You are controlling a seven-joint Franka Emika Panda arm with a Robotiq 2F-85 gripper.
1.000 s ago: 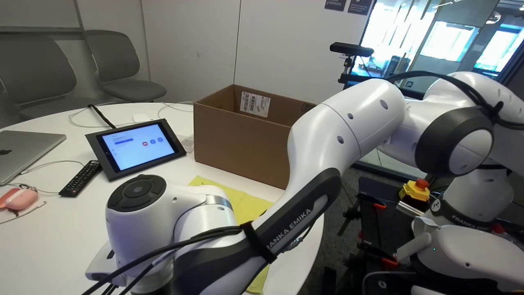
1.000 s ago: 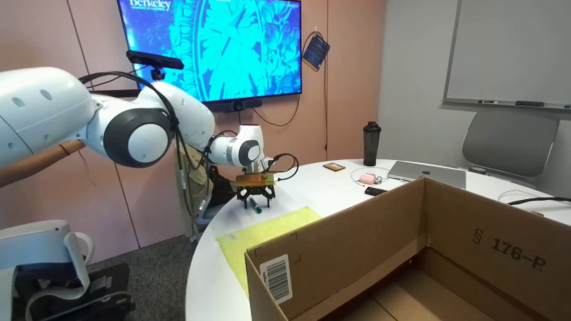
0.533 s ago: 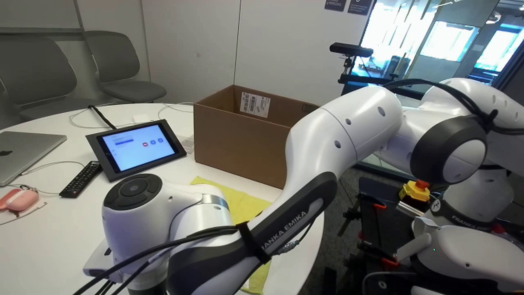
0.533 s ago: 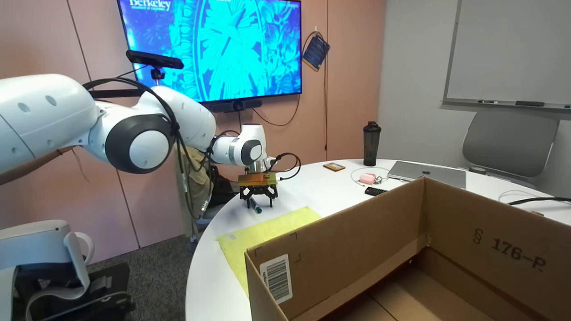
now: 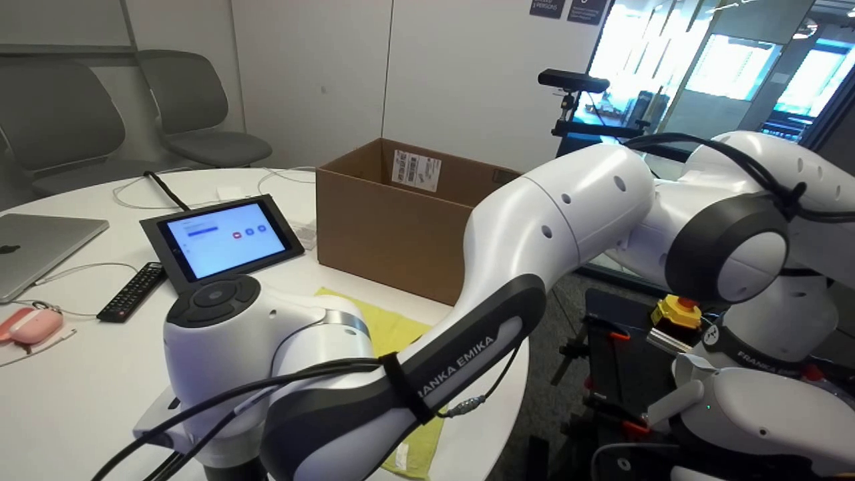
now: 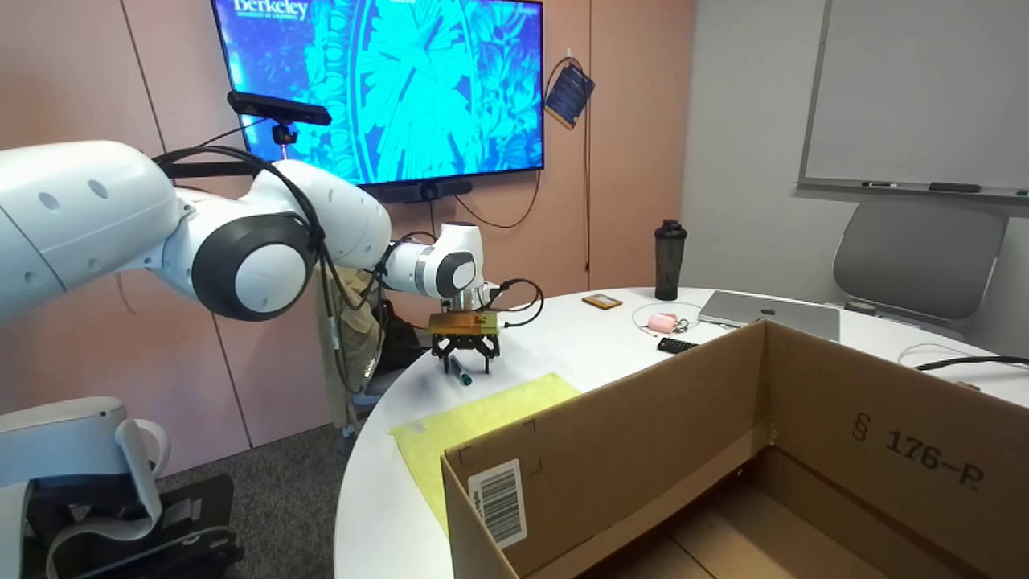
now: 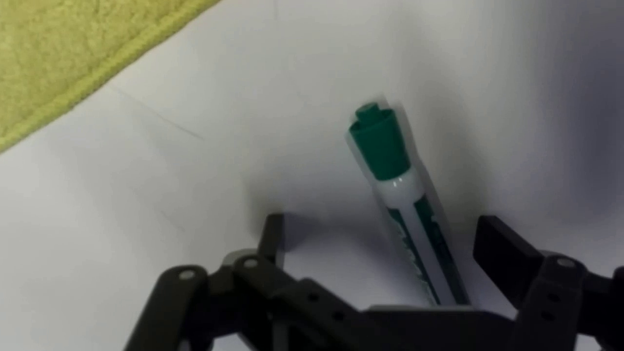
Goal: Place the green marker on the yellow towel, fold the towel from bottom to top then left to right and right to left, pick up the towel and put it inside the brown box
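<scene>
In an exterior view the brown box (image 6: 643, 426) is cut off by the edge, and its wall hides a part of the yellow towel (image 6: 474, 424) just behind it. In an exterior view the arm (image 5: 514, 240) covers one end of the box; what the tablet (image 5: 230, 240) near the box shows is too blurred for me to read. In the wrist view the claw (image 7: 380, 229) hides one end of the green marker (image 7: 390, 156).

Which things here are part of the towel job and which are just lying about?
Part of the job:
yellow towel, spread out
green marker, lying apart from the towel
brown box, open on top
claw, open, a jaw on either side of the marker

Just lying about:
tablet
remote control
laptop
pink case
black bottle
</scene>
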